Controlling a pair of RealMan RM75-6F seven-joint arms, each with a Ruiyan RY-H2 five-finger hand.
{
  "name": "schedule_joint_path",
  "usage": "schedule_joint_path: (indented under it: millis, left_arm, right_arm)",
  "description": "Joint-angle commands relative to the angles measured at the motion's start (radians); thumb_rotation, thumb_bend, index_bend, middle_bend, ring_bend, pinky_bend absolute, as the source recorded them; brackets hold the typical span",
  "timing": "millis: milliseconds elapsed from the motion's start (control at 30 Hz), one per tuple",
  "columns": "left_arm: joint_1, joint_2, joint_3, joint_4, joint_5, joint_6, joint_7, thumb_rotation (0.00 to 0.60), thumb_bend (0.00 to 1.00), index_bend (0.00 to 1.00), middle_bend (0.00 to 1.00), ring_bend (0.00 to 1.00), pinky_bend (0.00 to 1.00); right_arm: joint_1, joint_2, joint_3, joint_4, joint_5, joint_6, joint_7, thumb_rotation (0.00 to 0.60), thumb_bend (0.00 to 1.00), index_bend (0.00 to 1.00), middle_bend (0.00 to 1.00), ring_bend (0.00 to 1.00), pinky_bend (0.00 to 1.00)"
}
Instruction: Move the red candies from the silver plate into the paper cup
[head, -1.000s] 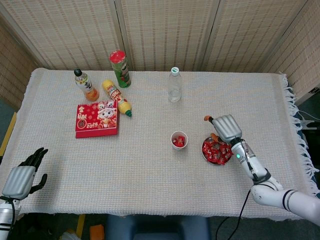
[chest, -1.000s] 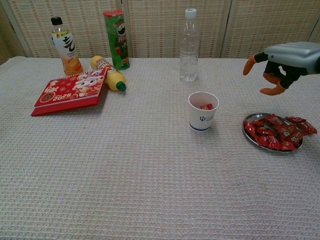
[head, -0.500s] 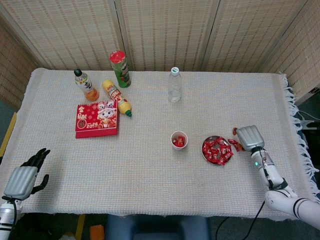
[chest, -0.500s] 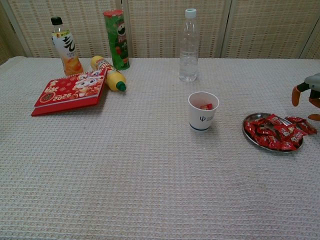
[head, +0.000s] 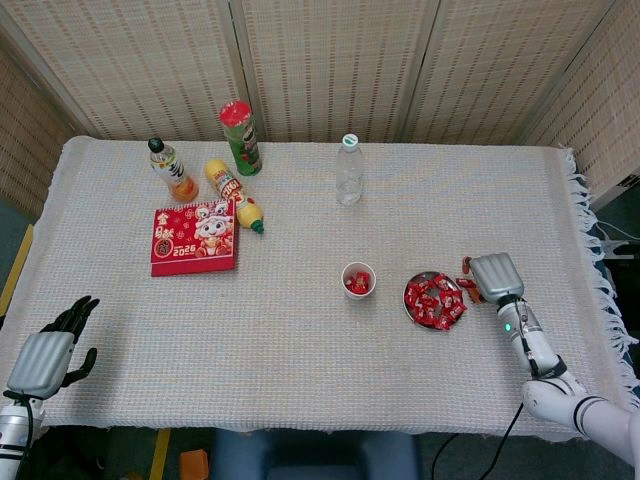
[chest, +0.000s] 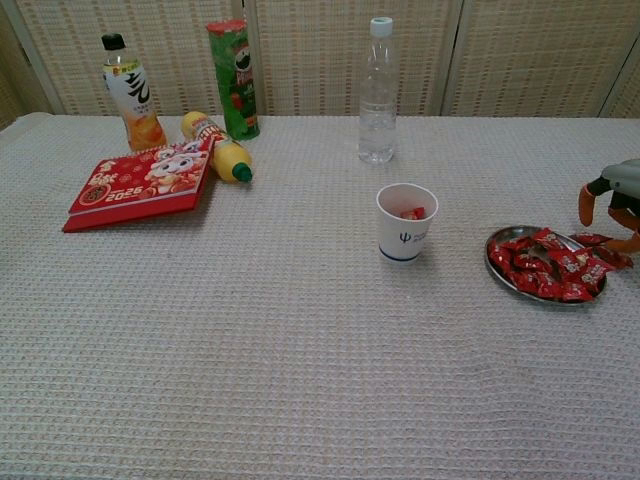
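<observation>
Now we see the red candies (chest: 548, 265) piled on the silver plate (head: 411, 297), right of the paper cup (chest: 406, 222). Our right hand (head: 494, 275) is just beside the plate, fingers apart, holding nothing. Our left hand (head: 45, 358) rests open at the table (chest: 300, 330) edge.

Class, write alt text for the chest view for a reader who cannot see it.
A silver plate heaped with red candies sits right of a paper cup on a woven cloth; the robot's right hand is down on the table at the plate's far right edge.
</observation>
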Motion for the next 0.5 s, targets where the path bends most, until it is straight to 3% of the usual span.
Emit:
schedule_joint_path:
  millis: [33,500]
  left_arm:
    - [0.0,0.0,0.0,0.001,-0.001,-0.001,0.0,0.6,0.48,0.0,0.0,0.14,0.36]
    - [0.0,-0.002,-0.002,0.002,-0.008,-0.001,0.004,0.6,0.48,0.0,0.0,0.14,0.36]
  right_arm:
    - [0.004,-0.011,0.004,0.017,-0.011,-0.007,0.008,0.6,0.24,0.43,0.79,0.69,1.0]
    - [0.014,-0.068,0.016,0.096,-0.041,-0.058,0.041,0.6,0.24,0.52,0.79,0.71,1.0]
